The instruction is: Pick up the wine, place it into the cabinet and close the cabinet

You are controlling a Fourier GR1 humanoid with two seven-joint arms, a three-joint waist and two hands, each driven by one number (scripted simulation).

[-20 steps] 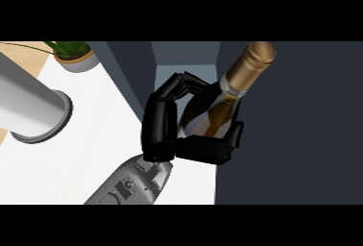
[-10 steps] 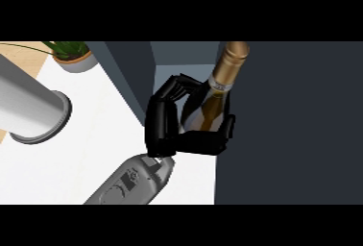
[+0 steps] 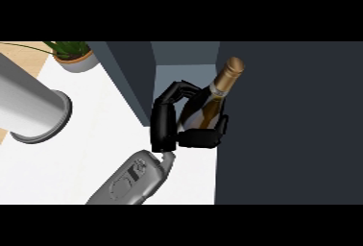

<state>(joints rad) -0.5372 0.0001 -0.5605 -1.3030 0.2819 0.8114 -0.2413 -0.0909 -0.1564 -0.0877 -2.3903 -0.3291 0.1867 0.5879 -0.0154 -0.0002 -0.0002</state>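
The wine stands nearly upright, neck leaning slightly away, at the mouth of the dark cabinet. A black hand curls round its lower body from the left, with the thumb hooked under the front. Which hand this is cannot be told for sure; its forearm rises from the lower left, and it is probably the left. No other hand shows.

The risks from here are mostly a matter of clearance. The bottle sits close beside the cabinet's dark panel on the right, so a sideways drift could knock glass against it. The tall neck could catch on the frame above if raised. If the fingers let go before the base rests flat, the bottle may tip.

The counter is white and smooth. A grey cylinder stands at the left, well apart from the bottle, and a potted plant sits at the far corner.
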